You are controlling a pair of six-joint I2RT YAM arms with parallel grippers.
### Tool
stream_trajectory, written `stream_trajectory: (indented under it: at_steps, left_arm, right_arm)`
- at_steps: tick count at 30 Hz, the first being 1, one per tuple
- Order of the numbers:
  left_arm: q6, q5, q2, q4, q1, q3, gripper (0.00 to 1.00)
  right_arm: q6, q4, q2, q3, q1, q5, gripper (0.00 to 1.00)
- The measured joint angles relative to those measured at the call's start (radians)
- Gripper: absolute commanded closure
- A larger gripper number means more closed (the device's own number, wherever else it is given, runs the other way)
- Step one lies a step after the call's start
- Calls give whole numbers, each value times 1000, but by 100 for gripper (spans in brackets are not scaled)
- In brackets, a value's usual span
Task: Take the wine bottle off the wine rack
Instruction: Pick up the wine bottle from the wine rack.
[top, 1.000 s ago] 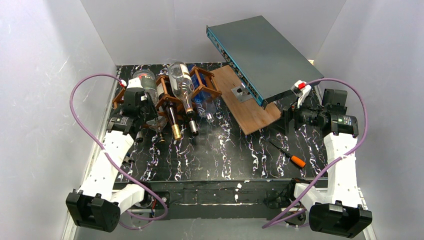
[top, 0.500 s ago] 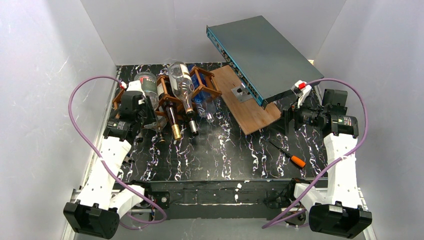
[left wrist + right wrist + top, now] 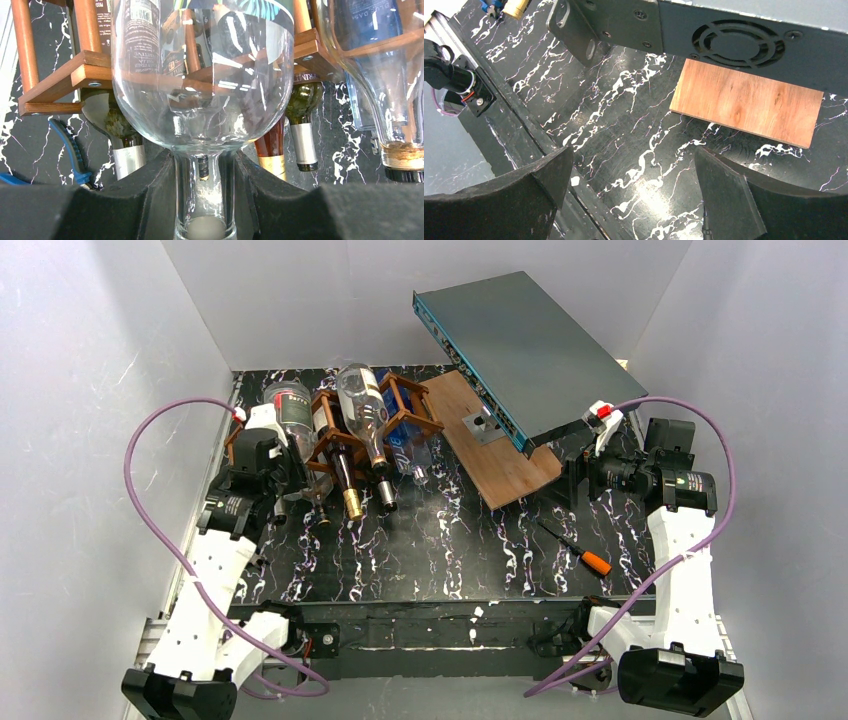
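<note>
My left gripper (image 3: 205,200) is clenched on the neck of the clear wine bottle (image 3: 200,100). I hold it there because the neck is the only part narrow enough to fit between my jaws, and it is the end that points toward me. The bottle's wide body is above the left part of the wine rack, over the reddish wooden bars, so I judge it free. It can be lifted away, since no bars close in on the sides of it. The neighbouring bottles (image 3: 272,150) lie in the cells below it with their foil-capped necks pointing the same way. I judge that a low sideways move could knock them or drag the light rack across the worktop (image 3: 450,540). Glass in a neck-only hold can also swing, so a straight, steady lift seems the safest. My right gripper (image 3: 634,170) hangs released, jaws wide and holding nothing, well apart from the rack, above the dark worktop near the wooden board (image 3: 746,102) and the grey box (image 3: 724,30), where it is out of the bottle's way.
</note>
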Motion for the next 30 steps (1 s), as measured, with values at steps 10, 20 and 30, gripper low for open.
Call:
stream_trajectory:
  at_steps: [10,20,30]
  left_arm:
    - [-6,6,-32,0,0,0,100]
    - [-55,67,-90,-34,0,21,100]
    - [-97,172,-115,-58,-6,58,100]
  right_arm:
    - [2,0,0,0,0,0,0]
    - [4,0,0,0,0,0,0]
    - [6,0,-4,0,0,0,0]
